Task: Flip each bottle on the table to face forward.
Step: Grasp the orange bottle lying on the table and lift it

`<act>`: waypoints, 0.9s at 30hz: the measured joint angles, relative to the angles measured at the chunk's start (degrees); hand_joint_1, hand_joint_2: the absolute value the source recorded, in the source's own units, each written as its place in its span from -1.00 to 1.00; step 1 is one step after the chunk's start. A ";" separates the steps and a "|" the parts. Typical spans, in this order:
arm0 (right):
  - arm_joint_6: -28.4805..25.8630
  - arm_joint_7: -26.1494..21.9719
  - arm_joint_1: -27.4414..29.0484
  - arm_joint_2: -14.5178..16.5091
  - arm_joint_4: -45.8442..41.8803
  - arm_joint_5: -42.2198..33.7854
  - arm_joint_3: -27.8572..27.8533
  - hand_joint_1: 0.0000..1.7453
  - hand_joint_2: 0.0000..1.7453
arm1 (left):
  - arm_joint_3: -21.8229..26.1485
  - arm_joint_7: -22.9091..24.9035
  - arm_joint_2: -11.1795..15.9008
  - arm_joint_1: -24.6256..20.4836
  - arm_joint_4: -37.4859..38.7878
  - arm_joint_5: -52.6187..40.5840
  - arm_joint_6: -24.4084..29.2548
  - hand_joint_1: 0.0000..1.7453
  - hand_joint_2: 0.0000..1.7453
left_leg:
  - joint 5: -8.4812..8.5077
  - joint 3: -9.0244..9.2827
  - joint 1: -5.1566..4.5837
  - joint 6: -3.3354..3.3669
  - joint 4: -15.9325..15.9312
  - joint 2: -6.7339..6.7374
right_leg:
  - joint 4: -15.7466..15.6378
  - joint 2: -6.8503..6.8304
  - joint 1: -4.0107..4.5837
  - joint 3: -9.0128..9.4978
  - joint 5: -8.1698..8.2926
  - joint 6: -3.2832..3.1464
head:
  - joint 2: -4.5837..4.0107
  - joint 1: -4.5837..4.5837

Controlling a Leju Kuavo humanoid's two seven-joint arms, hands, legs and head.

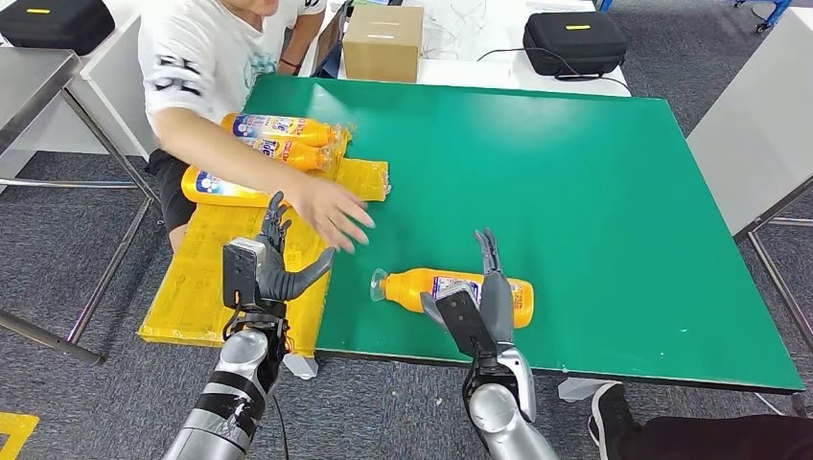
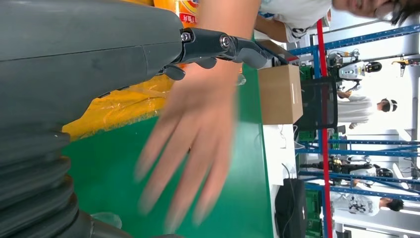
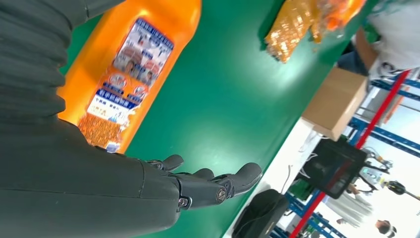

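An orange bottle (image 1: 451,287) (image 3: 130,64) lies on its side on the green table (image 1: 594,192), clear cap pointing left, its small-print label up. My right hand (image 1: 487,297) (image 3: 198,186) hovers open just over its right half, fingers straight. My left hand (image 1: 273,264) (image 2: 213,47) stands open above the yellow plastic sheet (image 1: 211,278) at the table's left end. Three more orange bottles (image 1: 278,127) lie on that sheet farther back. A person's hand (image 1: 331,213) (image 2: 193,139) reaches in between my left hand and the lone bottle.
The person (image 1: 211,57) sits at the table's far left corner. A cardboard box (image 1: 383,43) and a black case (image 1: 573,43) sit on the white table behind. Another grey table (image 1: 757,125) stands to the right. A shoe (image 1: 614,412) shows at the near edge.
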 joint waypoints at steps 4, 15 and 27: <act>0.51 0.74 -0.46 -0.76 1.01 1.14 -1.07 -1.00 1.00 | 0.01 -0.05 0.00 -0.04 0.03 0.29 -0.44 -1.00 1.00 | 0.00 0.00 0.00 0.00 0.00 0.00 | 0.00 0.00 0.00 0.00 0.00 0.00 | 0.00 -0.01; 1.82 3.42 -1.89 -2.35 4.90 4.89 -2.40 -1.00 1.00 | 0.01 -0.16 0.00 -0.04 0.04 0.41 -1.43 -1.00 1.00 | 0.00 0.00 0.00 0.00 0.00 0.00 | 0.00 0.00 0.00 0.00 0.00 0.00 | 0.00 -0.02; 5.03 8.03 -4.79 -5.70 11.45 13.29 -2.70 -1.00 1.00 | 0.14 -0.04 0.00 0.26 0.04 1.22 -3.34 -1.00 1.00 | 0.00 -0.01 0.00 0.00 0.00 -0.01 | 0.00 0.00 0.00 0.01 0.01 0.01 | 0.00 -0.02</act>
